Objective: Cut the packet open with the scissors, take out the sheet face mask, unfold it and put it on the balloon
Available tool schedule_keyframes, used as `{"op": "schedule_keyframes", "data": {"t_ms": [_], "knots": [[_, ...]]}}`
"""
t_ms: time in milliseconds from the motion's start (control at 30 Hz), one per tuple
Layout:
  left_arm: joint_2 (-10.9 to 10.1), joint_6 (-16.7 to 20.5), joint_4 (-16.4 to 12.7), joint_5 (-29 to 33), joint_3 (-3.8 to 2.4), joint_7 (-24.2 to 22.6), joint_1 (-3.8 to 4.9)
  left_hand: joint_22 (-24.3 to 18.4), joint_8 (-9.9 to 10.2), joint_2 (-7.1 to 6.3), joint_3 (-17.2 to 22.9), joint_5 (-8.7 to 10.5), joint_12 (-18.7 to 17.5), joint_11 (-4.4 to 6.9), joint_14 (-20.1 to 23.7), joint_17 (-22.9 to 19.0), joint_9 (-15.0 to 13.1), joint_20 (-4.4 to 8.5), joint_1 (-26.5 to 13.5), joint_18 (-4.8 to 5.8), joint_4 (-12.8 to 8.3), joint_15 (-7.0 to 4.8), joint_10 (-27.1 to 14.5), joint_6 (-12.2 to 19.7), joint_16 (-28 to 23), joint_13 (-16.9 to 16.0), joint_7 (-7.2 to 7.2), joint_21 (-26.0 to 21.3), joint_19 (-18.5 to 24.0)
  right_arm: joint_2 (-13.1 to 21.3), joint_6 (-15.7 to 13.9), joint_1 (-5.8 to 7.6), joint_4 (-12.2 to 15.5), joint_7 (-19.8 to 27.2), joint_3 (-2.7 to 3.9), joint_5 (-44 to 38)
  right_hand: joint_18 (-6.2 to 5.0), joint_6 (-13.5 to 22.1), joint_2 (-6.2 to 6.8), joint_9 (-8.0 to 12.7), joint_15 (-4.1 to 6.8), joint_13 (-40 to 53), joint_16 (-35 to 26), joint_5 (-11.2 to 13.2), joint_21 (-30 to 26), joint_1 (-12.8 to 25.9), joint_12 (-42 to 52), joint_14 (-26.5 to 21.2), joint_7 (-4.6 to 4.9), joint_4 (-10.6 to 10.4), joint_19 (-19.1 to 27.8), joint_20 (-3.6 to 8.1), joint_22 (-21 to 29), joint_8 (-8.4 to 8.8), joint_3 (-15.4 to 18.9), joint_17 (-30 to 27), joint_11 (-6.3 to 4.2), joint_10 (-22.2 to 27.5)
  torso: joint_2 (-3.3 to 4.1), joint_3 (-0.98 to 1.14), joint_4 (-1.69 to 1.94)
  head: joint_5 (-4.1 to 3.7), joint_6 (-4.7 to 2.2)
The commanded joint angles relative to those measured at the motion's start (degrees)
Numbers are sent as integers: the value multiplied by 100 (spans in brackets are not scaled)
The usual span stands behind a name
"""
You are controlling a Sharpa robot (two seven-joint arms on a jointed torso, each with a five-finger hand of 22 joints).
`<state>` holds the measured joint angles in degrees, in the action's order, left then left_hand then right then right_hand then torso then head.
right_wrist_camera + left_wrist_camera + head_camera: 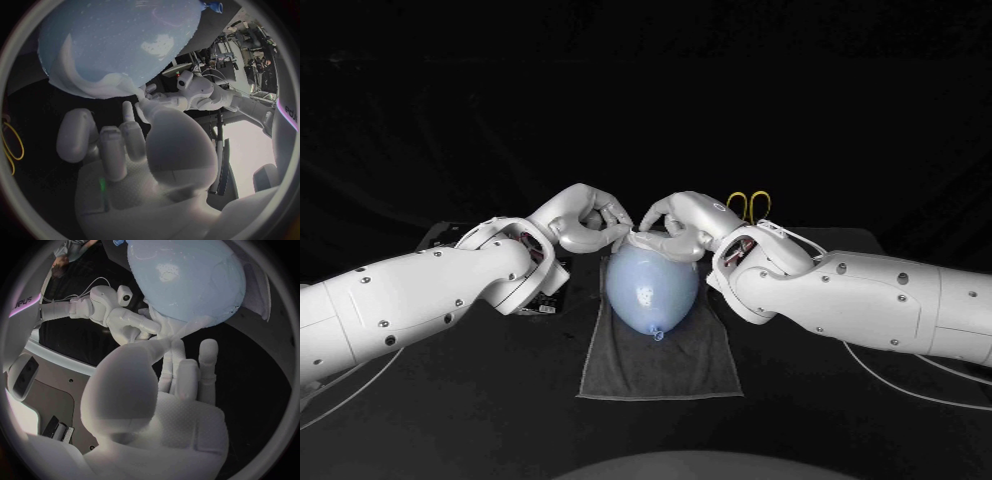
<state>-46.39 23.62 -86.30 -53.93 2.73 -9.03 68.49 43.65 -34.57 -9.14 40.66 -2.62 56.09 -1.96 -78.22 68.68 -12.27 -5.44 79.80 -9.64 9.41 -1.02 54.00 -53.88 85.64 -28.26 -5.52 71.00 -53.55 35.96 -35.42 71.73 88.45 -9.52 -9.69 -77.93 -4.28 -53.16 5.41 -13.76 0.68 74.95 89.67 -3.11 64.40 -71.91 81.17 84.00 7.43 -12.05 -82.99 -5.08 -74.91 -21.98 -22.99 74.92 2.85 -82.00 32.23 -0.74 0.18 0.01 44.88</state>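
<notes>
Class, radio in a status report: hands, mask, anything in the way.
Left hand, right hand both pinch mask at far end of balloon. Balloon on towel. Scissors beyond right hand, clear of the work.

1. One pale blue balloon [652, 285].
2. One white sheet face mask [648, 243], on the balloon's far end.
3. One grey cloth [661, 365], under the balloon.
4. One pair of yellow-handled scissors [749, 205], beyond the balloon.
5. Two hands at the balloon's far end: left hand [586, 222], right hand [681, 222].
</notes>
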Motion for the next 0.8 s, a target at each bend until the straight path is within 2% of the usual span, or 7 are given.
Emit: {"op": "schedule_keyframes", "data": {"t_ms": [33,200,367,467,567,633,800], "knots": [[-9,-199,-30,238,-10,43,17,-2,-148,17,41,-17,35,40,-27,-6,-966,8,-94,18,2,-29,6,19,40,-20,35,23,8,-34,5,0,-13,128,5,215,-20,-62,-41,-17,57,568,19,23,47,-109,53,589,-27,42,-28,30,-914,-51,-66,1458,-21,-53,-3,2,-5,-6,-2],[-33,-287,-56,326,-14,84,30,7,-196,52,68,-16,101,53,-37,12,-1035,8,-207,20,3,-39,12,20,49,-63,54,27,2,-66,1,0,-21,178,6,245,-12,-153,-95,-45,95,606,22,22,95,-239,86,592,-78,134,-45,63,-926,-104,-153,1469,-67,-94,-4,3,4,-7,-10],[-53,-358,-60,383,-16,131,39,15,-248,95,100,-17,176,71,-50,34,-1114,9,-327,22,8,-54,12,18,60,-114,76,31,-4,-80,-6,-1,-19,215,6,253,-6,-224,-237,-89,148,662,23,5,134,-441,131,593,-138,319,-61,112,-936,-178,-406,1473,-125,-150,-3,1,-2,-13,-14],[-66,-399,-50,415,-18,163,41,18,-289,137,123,-17,240,84,-67,61,-1176,10,-427,24,26,-64,13,7,71,-158,93,33,-8,-80,-30,-1,-12,269,6,259,5,-229,-348,-150,170,757,26,-6,184,-640,206,595,-141,628,-78,145,-949,-266,-822,1485,-140,-232,-2,0,-2,-18,-16],[-82,-446,-37,457,-20,196,43,30,-307,156,137,-17,271,91,-73,73,-1209,10,-480,26,35,-70,7,9,77,-181,102,38,-19,-75,-56,-1,-2,428,6,357,17,-268,-334,-216,172,892,33,-8,252,-645,324,600,-143,836,-97,152,-966,-368,-1101,1508,-142,-342,0,1,0,-21,-22],[-89,-477,-29,479,-20,216,44,30,-322,177,148,-18,296,96,-85,93,-1233,10,-522,26,47,-75,7,4,83,-200,108,38,-20,-72,-89,-1,3,556,6,465,20,-294,-323,-259,175,990,33,6,266,-599,412,600,-154,902,-99,153,-970,-430,-1213,1508,-148,-417,1,2,0,-24,-25],[-100,-597,-11,518,-22,285,48,26,-342,197,162,-17,336,104,-91,102,-1277,11,-595,26,61,-83,-4,9,90,-230,117,36,-19,-58,-199,-2,19,1013,7,999,14,-350,-303,-389,199,1147,33,33,240,-478,555,600,-198,955,-82,170,-963,-587,-1328,1508,-182,-533,0,2,1,-19,-26]]}}
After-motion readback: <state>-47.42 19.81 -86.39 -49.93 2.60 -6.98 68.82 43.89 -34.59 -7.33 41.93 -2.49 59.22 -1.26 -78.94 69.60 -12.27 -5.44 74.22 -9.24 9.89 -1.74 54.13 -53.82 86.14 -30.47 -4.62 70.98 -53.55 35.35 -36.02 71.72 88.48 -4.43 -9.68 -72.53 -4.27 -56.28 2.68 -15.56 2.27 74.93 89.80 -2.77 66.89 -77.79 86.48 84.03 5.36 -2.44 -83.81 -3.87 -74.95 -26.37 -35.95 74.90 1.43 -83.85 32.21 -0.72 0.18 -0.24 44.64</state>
